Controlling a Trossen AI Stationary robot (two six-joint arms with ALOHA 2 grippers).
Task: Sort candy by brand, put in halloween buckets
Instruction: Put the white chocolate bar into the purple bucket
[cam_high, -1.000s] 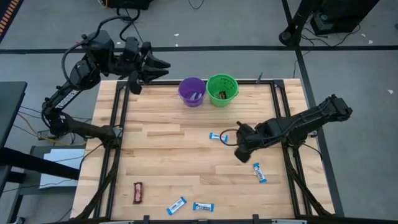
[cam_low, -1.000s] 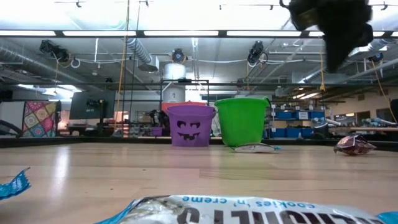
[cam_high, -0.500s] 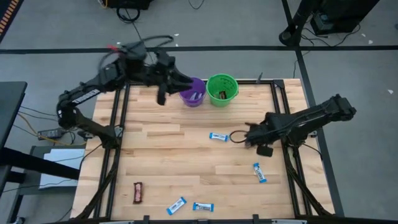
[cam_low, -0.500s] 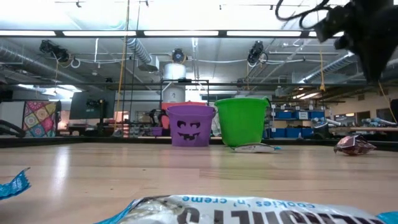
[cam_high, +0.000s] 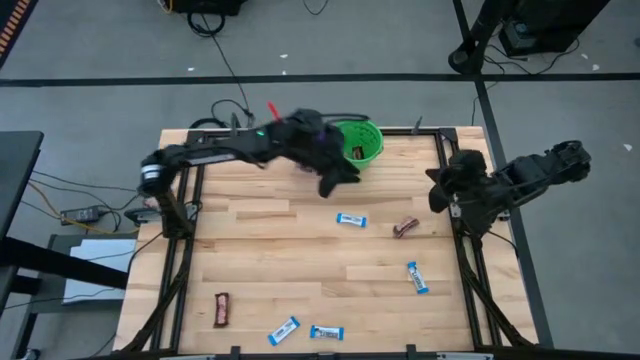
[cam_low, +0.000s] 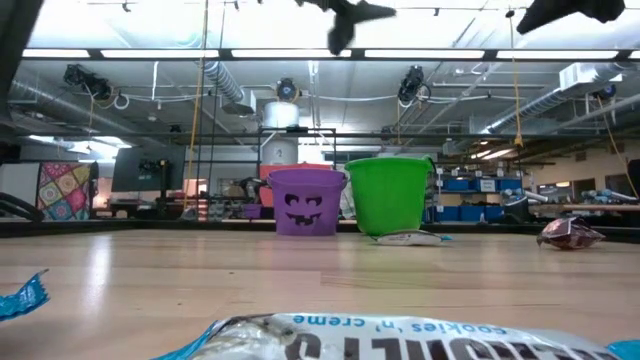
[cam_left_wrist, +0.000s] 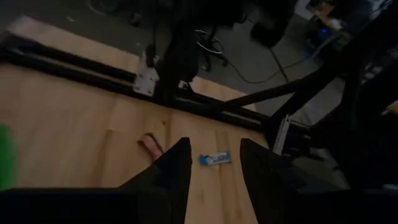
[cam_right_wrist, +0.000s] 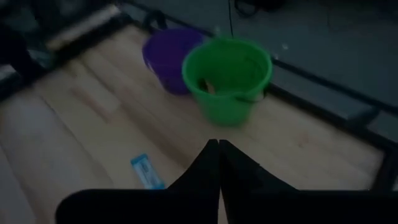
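While the purple bucket (cam_right_wrist: 166, 57) and green bucket (cam_high: 358, 142) at the table's far edge each hold some candy, six bars (cam_high: 351, 220) lie unsorted on the table. Left gripper (cam_high: 340, 178) hovers beside the buckets, parted and empty; right gripper (cam_right_wrist: 219, 163), clenched and empty, waits at the right edge.

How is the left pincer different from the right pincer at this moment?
The left pincer is open, while the right pincer is shut. The left pincer reaches over the table beside the green bucket; the right pincer is at the table's right edge. Both hold nothing.
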